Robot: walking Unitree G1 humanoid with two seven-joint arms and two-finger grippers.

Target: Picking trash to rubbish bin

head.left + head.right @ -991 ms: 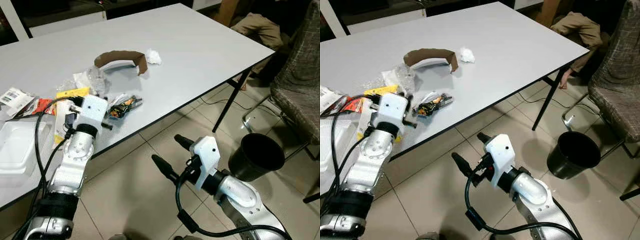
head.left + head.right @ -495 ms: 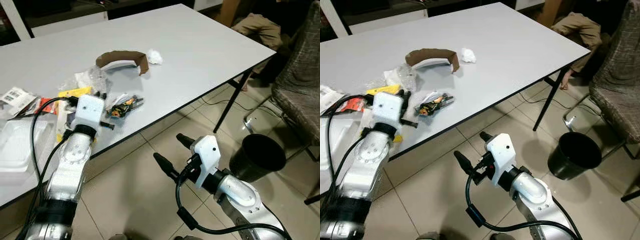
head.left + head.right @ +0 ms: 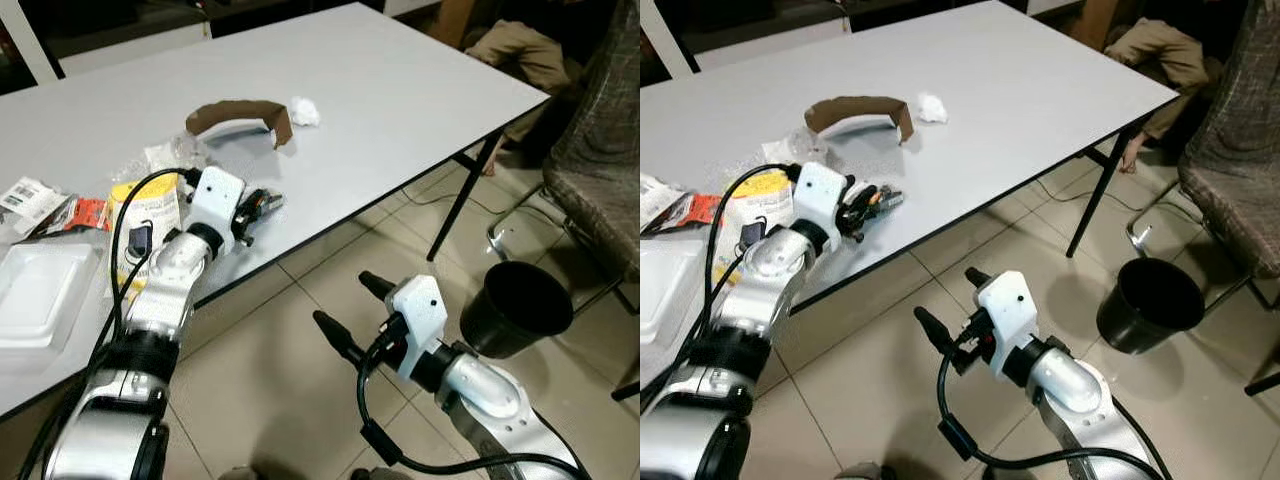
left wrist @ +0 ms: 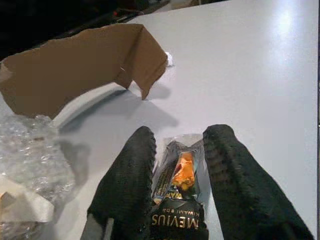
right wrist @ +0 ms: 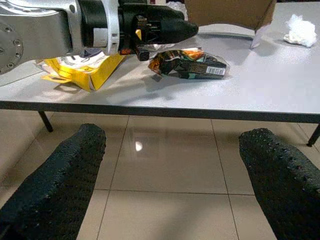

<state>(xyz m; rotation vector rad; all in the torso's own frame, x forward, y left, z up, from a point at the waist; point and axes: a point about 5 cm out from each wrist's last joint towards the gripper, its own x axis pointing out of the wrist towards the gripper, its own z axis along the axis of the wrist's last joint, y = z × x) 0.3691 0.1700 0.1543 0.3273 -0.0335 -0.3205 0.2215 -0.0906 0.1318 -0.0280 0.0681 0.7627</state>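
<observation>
At centre left of the left eye view, the left gripper (image 3: 254, 212) reaches over the near edge of the white desk (image 3: 400, 90) and sits at a dark snack wrapper (image 3: 262, 202). In the left wrist view its two black fingers (image 4: 127, 180) are a narrow gap apart with the wrapper (image 4: 181, 192) lying between them on the desk surface; whether they press on it cannot be told.

Just left of the gripper in the head view lies a yellow packet (image 3: 148, 215), with a clear plastic tray (image 3: 40, 300) at the far left edge and small printed wrappers (image 3: 45, 200) above it. A crumpled clear plastic bag (image 3: 165, 160) lies beside the yellow packet. Higher up, near the upper centre, a curved brown cardboard strip (image 3: 240, 115) stands on its edge, with a white crumpled tissue (image 3: 304, 112) just to its right.

The right gripper (image 3: 348, 312) hangs low in the lower centre above the tiled floor (image 3: 270, 370), its fingers wide apart and holding nothing. A black rubbish bin (image 3: 515, 310) stands on the floor at lower right, beside a chair (image 3: 590, 170).
</observation>
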